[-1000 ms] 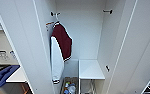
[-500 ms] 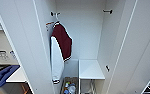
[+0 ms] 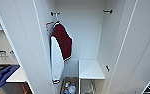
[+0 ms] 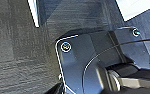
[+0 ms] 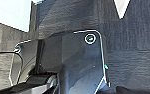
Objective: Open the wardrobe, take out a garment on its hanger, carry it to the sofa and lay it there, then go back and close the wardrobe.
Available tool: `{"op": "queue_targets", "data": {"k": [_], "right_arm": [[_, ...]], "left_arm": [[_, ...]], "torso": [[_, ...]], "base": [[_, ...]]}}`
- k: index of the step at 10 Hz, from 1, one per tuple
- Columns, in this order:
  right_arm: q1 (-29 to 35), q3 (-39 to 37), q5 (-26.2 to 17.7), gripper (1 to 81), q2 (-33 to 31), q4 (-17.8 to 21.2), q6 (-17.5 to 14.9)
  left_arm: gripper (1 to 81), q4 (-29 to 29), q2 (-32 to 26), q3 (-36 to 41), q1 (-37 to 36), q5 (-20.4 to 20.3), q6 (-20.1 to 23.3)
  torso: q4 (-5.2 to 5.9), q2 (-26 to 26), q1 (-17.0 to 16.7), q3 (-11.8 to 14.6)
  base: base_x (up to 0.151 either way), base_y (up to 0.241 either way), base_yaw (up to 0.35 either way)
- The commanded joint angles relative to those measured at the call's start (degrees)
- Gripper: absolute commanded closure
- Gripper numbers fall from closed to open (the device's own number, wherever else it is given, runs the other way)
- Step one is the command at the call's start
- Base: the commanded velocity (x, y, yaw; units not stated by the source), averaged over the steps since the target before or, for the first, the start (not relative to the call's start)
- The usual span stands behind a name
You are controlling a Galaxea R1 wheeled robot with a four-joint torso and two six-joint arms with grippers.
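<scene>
Wardrobe (image 3: 28,45) open, maroon-and-white top (image 3: 62,47) hanging inside — no legible writing, both pincers open.

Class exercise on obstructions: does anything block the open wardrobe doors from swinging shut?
Nothing visible does. The maroon top hangs inside the wardrobe by its left wall; the shelf sits inside, lower right.

- Maroon top (image 3: 63,40) with white trim and white sleeves, hanging from a dark hook (image 3: 54,13).
- White shelf (image 3: 90,69), low on the right.
- Box of small items (image 3: 69,87) on the floor beneath.
- Grey carpet (image 4: 18,50).
- Blue object (image 3: 2,76) at far left.
</scene>
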Motion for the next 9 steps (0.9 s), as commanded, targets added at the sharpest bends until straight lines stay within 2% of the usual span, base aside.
{"op": "queue_targets", "data": {"k": [1,2,4,6,9], "right_arm": [[9.3,1.7,5.0,1.0,-10.6,0.7,4.4],[10.8,1.7,5.1,1.0,-13.2,0.5,7.4],[15.1,1.0,5.1,1.0,-16.7,0.7,10.0],[19.3,-1.5,5.1,1.0,-18.7,0.8,16.3],[25.1,-0.3,5.0,1.0,-23.3,0.8,29.3]], "left_arm": [[1.0,-1.9,-12.1,5.7,-6.0,-4.9,-3.9],[1.0,-1.9,-14.8,5.8,-6.7,-5.5,-5.4],[1.0,-2.0,-19.6,5.4,-9.6,-8.2,-10.2],[1.0,-2.1,-24.7,5.1,-12.5,-11.7,-19.9],[1.0,-2.2,-27.0,2.0,-18.3,-11.3,-38.2]], "torso": [[0.0,0.0,0.0,0.0],[-0.02,0.0,0.0,0.0],[-0.02,0.0,0.0,0.0],[-0.02,0.0,0.0,0.0],[-0.02,0.0,0.0,0.0]], "base": [[0.0,0.0,0.0],[0.0,0.0,0.0],[0.0,0.0,0.0],[0.0,0.0,0.0],[0.0,0.0,0.0]]}}
